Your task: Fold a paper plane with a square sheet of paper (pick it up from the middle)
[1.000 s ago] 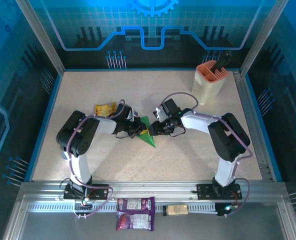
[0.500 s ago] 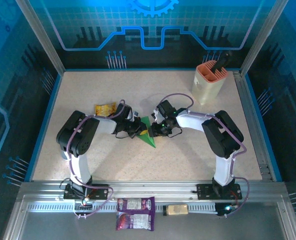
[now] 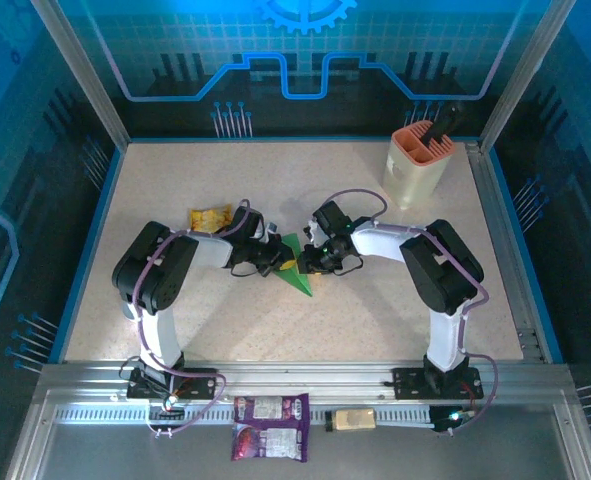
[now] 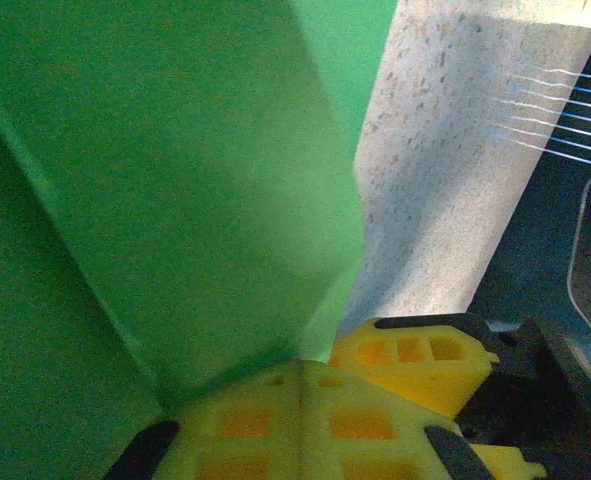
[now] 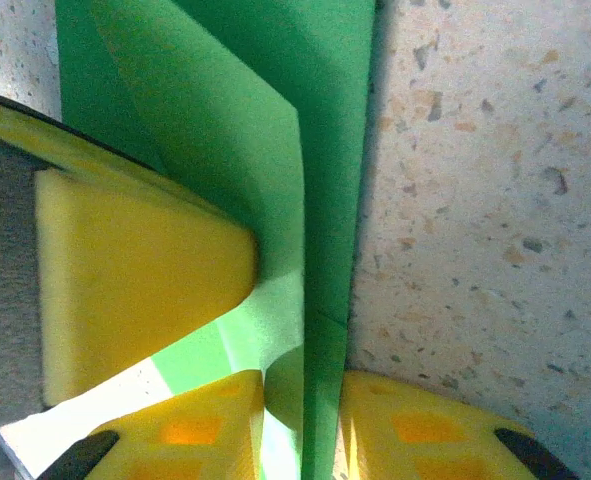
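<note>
We see the folded green paper [image 3: 297,277] lying near the middle of the surface [image 3: 375,320], a narrow pointed shape between the two claws and apart from the yellow snack packet [image 3: 209,218] that lies beyond the left arm. The left claw [image 3: 278,263] is fully closed and presses on the paper from outside with its yellow pads [image 4: 275,430]. The right claw [image 3: 311,262] has its yellow pads [image 5: 415,430] close on either side of a raised fold of the paper, and we cannot tell whether they actually grip it.
</note>
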Motion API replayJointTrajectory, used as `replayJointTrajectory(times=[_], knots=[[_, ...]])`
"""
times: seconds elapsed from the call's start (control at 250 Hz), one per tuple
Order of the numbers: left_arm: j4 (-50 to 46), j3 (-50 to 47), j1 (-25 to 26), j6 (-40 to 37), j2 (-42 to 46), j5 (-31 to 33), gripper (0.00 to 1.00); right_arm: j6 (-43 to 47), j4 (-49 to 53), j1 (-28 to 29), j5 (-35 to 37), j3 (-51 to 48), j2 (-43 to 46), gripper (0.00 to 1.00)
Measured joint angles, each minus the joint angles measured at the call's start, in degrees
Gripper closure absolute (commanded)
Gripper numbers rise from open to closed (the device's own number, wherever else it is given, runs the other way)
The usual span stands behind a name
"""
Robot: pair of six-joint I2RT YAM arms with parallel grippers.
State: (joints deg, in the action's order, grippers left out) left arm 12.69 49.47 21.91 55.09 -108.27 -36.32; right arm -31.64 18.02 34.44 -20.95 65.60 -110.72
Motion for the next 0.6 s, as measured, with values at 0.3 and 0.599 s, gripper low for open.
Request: replayJointTrajectory(times=[0.3, 0.599], knots=[[0.11, 0.00, -0.02, 0.04, 1.92, 0.02, 0.92, -0.52, -1.14, -0.15, 0.13, -0.85, 0.02, 0.73], [-0.31, 0.00, -0.02, 0.00, 2.08, 0.04, 0.92, -0.74, -2.21, -0.37, -0.17, -1.55, 0.13, 0.74]])
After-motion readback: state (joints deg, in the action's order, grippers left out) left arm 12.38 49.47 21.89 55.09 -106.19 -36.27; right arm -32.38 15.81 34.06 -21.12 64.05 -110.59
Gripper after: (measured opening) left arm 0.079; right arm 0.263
